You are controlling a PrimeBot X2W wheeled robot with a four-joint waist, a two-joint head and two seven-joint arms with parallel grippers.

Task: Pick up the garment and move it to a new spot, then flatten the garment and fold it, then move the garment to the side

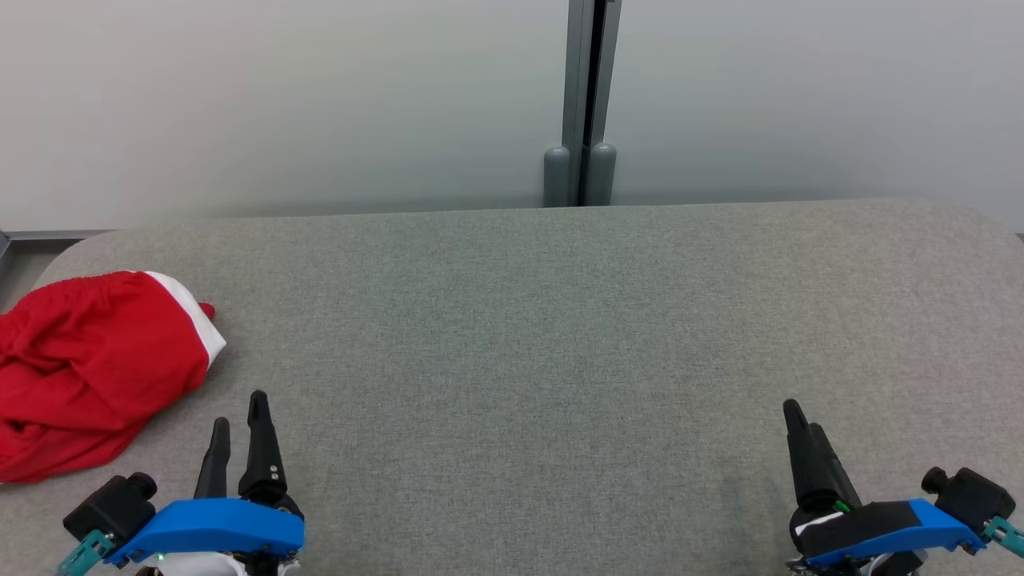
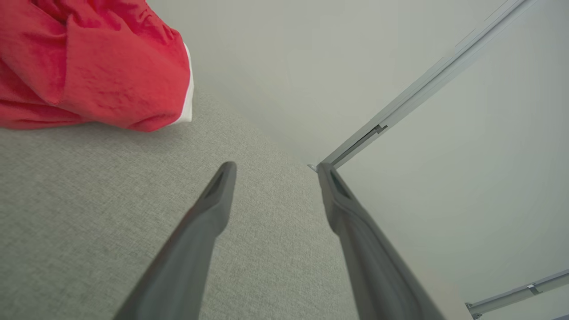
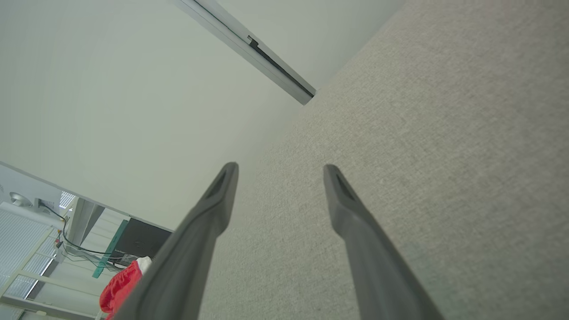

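Left end effector (image 1: 238, 412) and right end effector (image 1: 802, 422) both empty, fingers apart, low in frame. Crumpled red garment (image 1: 88, 376) lies at left edge on grey tabletop (image 1: 560, 336). Pickup not begun; next move probably calls for left reaching up-left to pinch cloth.

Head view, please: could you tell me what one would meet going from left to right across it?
Red garment → left pincer, open → grey wall post → right pincer, open.
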